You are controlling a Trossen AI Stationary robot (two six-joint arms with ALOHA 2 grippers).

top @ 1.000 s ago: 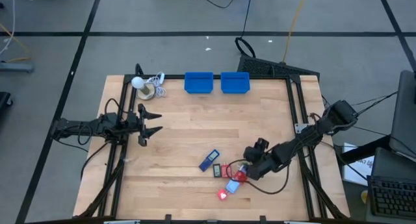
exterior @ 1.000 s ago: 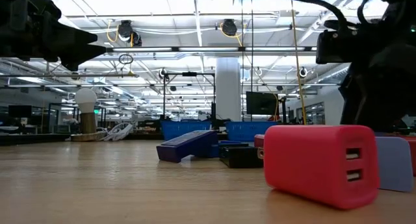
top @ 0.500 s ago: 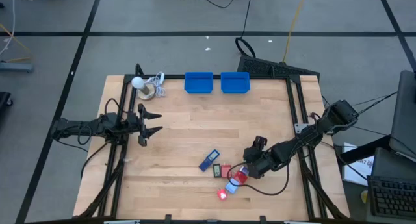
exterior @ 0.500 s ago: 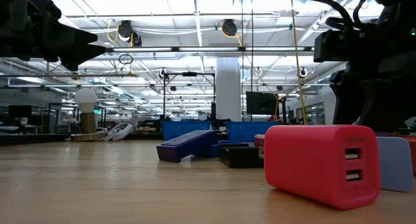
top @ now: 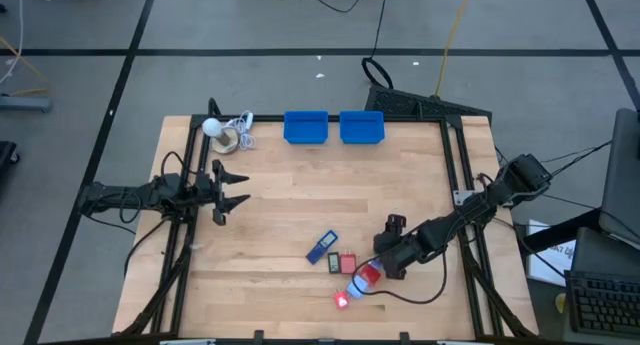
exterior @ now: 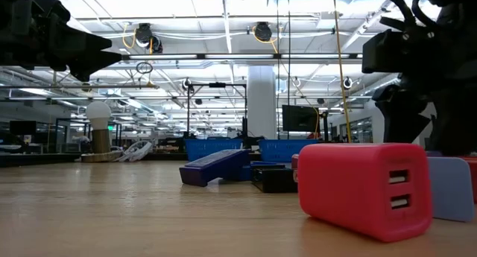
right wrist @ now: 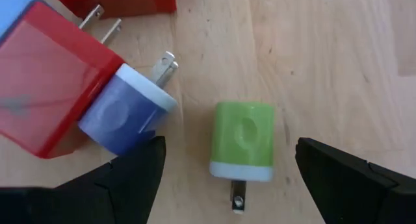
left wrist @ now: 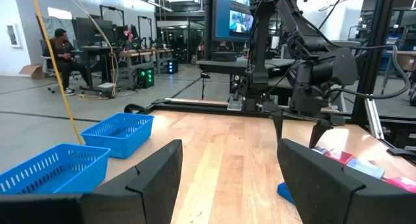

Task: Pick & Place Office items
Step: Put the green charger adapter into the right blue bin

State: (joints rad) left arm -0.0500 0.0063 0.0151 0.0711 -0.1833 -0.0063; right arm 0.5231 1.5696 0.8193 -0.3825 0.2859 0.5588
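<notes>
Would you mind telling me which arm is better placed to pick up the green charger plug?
The right. Its gripper hangs directly over the green plug, jaws open either side of it. The left gripper waits at the table's far left edge, away from the items.

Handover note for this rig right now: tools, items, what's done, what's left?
Right tool: open, low over the green charger, holding nothing.
Left tool: open, empty, waiting at the table's left edge.
Items: dark blue pieces and red blocks clustered front-centre near the right arm; the periwinkle plug lies against a red block.
Done: both blue bins look empty.
Left: every item.
</notes>
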